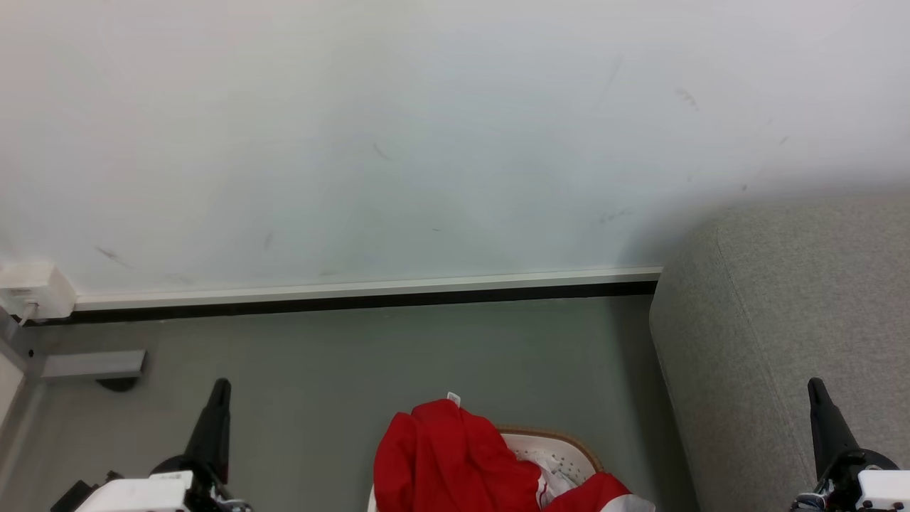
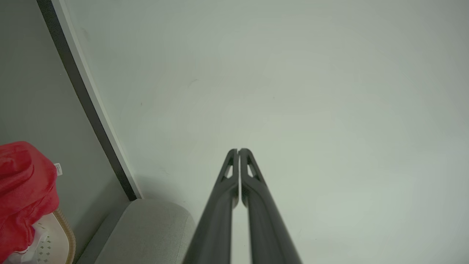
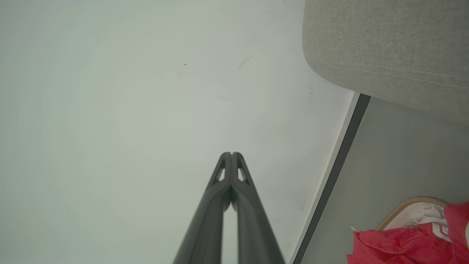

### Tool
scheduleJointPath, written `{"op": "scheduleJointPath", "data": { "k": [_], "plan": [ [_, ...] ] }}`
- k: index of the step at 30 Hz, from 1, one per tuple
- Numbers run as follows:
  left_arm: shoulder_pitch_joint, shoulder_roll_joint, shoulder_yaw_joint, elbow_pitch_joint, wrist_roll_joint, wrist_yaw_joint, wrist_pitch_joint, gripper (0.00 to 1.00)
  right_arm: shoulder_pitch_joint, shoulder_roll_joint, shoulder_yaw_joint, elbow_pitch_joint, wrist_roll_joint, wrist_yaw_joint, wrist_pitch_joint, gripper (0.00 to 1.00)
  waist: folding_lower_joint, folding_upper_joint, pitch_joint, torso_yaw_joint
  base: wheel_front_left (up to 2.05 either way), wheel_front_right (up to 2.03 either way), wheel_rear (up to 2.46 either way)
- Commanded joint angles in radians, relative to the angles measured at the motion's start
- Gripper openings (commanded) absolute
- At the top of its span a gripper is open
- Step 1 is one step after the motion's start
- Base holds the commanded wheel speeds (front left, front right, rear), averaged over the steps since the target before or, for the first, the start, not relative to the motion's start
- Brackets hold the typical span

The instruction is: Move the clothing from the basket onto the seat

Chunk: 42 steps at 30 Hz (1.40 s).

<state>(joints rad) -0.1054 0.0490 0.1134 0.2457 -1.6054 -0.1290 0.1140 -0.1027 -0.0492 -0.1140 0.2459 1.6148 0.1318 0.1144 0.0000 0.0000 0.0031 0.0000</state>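
Clothing [image 1: 455, 462], red with a little white at its lower right, is heaped in the basket [image 1: 569, 442] at the bottom centre of the head view. It covers the basket's left side, and a small white tag [image 1: 453, 398] sticks up from the top of the pile. The basket's tan rim and perforated white inner wall show to the right of the heap. It stands on the grey-green floor [image 1: 355, 370] near the rounded end of the seat [image 1: 782, 320], which rises at the right, with a strip of bare floor between them. Behind runs a pale baseboard [image 1: 355, 289] with a dark line beneath, then a scuffed white wall [image 1: 426, 142]. At far left a white box [image 1: 35, 290] sits on the wall above a small grey bracket [image 1: 92, 364]. The left gripper [image 1: 222, 385] and right gripper [image 1: 815, 384] flank the basket, well apart from it, the right one seen against the seat. The wrist views make plain what the head view leaves unclear: each pair of fingers is pressed together at the tips, clenched on nothing, pointing at the wall. The right wrist view also gives the stitched seam along the seat's edge.
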Motion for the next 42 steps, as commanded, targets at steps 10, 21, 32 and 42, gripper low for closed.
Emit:
{"op": "scheduleJointPath", "data": {
  "k": [10,21,32,42],
  "plan": [
    [-0.007,0.002,0.002,-0.003,-0.014,-0.005,0.003,0.0,-0.012,-0.001,-0.002,-0.003,-0.004,-0.002,0.002,0.0,0.0,0.0,0.0,0.0,0.0,0.0,0.0],
    [-0.007,0.002,0.002,-0.003,-0.014,-0.005,0.003,0.0,-0.012,-0.001,-0.002,-0.003,-0.004,-0.002,0.002,0.0,0.0,0.0,0.0,0.0,0.0,0.0,0.0],
    [-0.007,0.002,0.002,-0.003,-0.014,-0.005,0.003,0.0,-0.012,-0.001,-0.002,-0.003,-0.004,-0.002,0.002,0.0,0.0,0.0,0.0,0.0,0.0,0.0,0.0],
    [-0.007,0.002,0.002,-0.003,-0.014,-0.005,0.003,0.0,-0.012,-0.001,-0.002,-0.003,-0.004,-0.002,0.002,0.0,0.0,0.0,0.0,0.0,0.0,0.0,0.0]
  ]
}}
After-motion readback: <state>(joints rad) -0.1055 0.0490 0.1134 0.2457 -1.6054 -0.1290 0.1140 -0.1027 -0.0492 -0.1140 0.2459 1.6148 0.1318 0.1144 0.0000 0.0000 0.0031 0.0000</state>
